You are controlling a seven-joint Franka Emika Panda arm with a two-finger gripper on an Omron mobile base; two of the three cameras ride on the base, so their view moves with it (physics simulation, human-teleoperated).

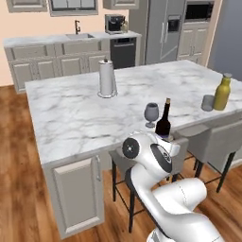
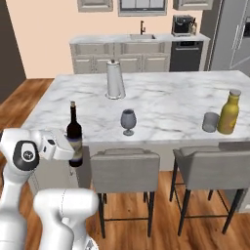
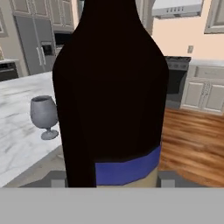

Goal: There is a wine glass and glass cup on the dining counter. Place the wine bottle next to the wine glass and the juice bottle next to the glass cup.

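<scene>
Wine bottle point(image 2: 74, 131), upright, pinched low in hand point(image 2: 74, 152) at table point(image 2: 171, 105) edge, near wine glass point(image 2: 128, 120); juice bottle point(image 2: 229, 112) just beside glass cup point(image 2: 210, 122)

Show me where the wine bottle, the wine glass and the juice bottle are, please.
wine bottle point(image 2: 73, 128), right base view, on its dark body.
wine glass point(image 2: 128, 118), right base view, on its bowl.
juice bottle point(image 1: 222, 94), left base view, on its yellow body.
</scene>
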